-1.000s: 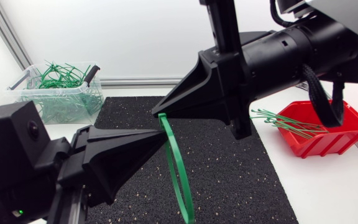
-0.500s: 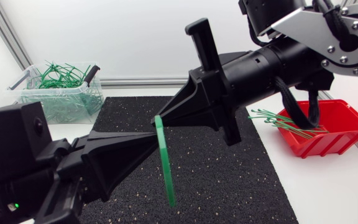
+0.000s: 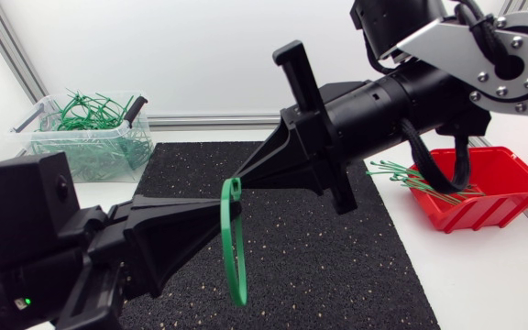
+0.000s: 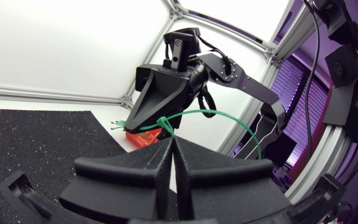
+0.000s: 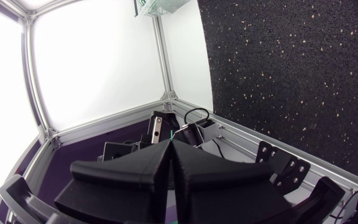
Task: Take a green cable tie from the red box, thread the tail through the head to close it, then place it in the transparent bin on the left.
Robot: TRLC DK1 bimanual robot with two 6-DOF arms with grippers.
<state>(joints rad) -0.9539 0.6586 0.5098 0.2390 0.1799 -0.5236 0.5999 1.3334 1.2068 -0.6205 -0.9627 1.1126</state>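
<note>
Green cable tie (image 3: pixel 227 243) is held in the air above the black mat (image 3: pixel 337 266), between the two claw tips, and is seen as a narrow loop hanging down from them. The left claw (image 3: pixel 232 209) is closed tight, with the strap gripped at its tip. The right claw (image 3: pixel 243 180) is also pressed shut, and the upper end of the tie is judged to be pinched there. From the left wrist, the strap is seen to arc out from a small knot at the right claw's tip and curve back behind the left one.

Compared with half a second ago, when the tie was seen edge-on as a single strip, it has been turned so that two strands are shown side by side. A second ago the loop was wider and hung lower. The right arm has been lowered and rolled over that time, while the left has barely been shifted.

Threading is judged to be under way or just done; whether the tail is through the head cannot be made out. The red box (image 3: pixel 484 206) of loose ties and the clear bin (image 3: pixel 108 151) on the table (image 3: pixel 484 284) are left untouched.
</note>
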